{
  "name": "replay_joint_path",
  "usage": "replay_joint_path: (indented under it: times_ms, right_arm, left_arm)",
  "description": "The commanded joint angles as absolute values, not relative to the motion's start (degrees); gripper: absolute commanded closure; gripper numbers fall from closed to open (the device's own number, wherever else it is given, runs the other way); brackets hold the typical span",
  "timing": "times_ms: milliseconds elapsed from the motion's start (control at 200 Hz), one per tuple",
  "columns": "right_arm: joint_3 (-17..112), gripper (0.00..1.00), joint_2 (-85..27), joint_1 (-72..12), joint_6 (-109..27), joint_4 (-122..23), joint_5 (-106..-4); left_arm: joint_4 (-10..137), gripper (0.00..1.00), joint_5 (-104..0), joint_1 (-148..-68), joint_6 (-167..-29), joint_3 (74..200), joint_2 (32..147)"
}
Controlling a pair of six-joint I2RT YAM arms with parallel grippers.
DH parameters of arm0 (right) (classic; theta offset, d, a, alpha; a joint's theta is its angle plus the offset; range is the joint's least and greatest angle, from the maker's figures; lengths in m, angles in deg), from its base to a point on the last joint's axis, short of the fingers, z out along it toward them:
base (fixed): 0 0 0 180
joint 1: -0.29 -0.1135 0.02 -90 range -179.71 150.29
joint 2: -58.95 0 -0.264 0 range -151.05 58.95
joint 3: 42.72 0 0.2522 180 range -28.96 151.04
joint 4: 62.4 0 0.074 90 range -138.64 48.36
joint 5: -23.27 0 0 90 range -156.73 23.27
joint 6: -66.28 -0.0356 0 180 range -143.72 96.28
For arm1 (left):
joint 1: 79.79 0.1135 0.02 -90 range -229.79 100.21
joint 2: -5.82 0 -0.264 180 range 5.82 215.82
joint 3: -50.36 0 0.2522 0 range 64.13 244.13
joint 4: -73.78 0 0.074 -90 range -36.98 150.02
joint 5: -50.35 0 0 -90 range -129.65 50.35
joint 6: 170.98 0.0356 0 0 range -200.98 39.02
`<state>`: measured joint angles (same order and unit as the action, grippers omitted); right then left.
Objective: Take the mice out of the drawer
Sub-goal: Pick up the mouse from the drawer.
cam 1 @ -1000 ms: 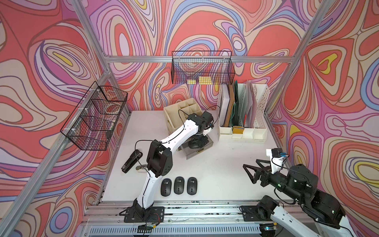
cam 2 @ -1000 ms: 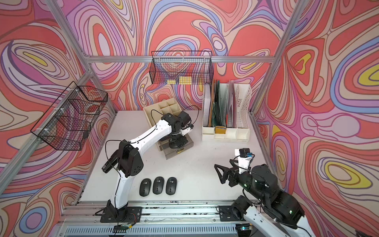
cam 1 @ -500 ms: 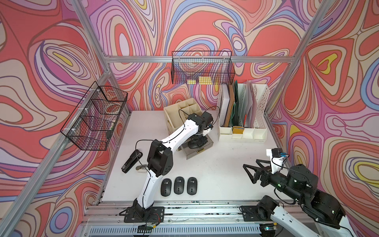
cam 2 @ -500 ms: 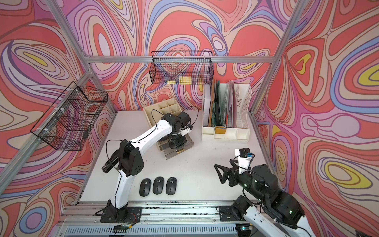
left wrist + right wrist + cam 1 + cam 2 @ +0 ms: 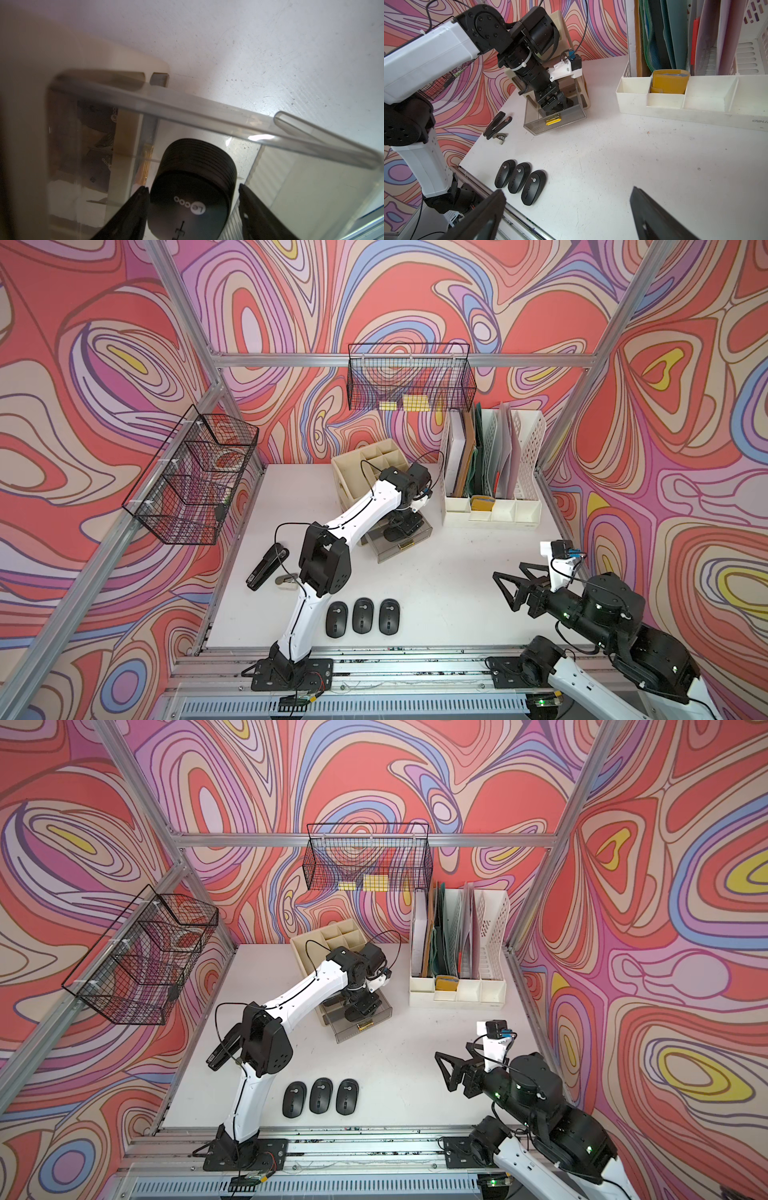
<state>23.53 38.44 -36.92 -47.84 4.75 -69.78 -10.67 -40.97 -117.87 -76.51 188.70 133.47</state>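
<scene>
The left gripper point(image 5: 192, 187) sits inside the clear drawer point(image 5: 401, 546), jaws open astride one mouse point(image 5: 190, 201), across its short width; one finger point(image 5: 137, 203) touching; drawer walls close alongside; right gripper point(image 5: 568, 190) gapes empty, well apart; three mice point(image 5: 362, 616) lie at the front edge of the table point(image 5: 457, 593).

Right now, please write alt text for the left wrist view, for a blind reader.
A black mouse lies inside the clear drawer, between the open fingers of the left claw. One finger seems to touch its side; a gap shows at the other.
</scene>
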Motion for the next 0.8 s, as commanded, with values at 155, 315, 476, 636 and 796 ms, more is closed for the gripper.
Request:
replay_joint_path:
  times_ms: [155, 315, 476, 636, 796]
  right_arm:
    - [23.43, 0.02, 38.48, -37.2, -48.16, 4.89, -70.42]
    - [23.43, 0.02, 38.13, -37.15, -48.07, 4.89, -70.35]
    - [23.46, 0.02, 38.03, -37.15, -48.09, 4.81, -70.35]
    - [23.46, 0.02, 37.99, -37.15, -48.07, 4.8, -70.35]
    - [23.5, 0.02, 38.09, -37.16, -48.15, 4.85, -70.42]
  left_arm:
    - [-10.84, 0.19, -39.65, -117.36, -75.01, 184.47, 135.8]
    - [-9.91, 0.17, -39.31, -117.39, -75.65, 184.47, 136.07]
    - [-9.11, 0.18, -39.85, -117.36, -76.38, 184.96, 135.98]
    - [-8.54, 0.3, -39.73, -117.38, -77.17, 184.98, 136.33]
    - [-7.1, 0.37, -40.49, -117.4, -78.29, 184.71, 135.68]
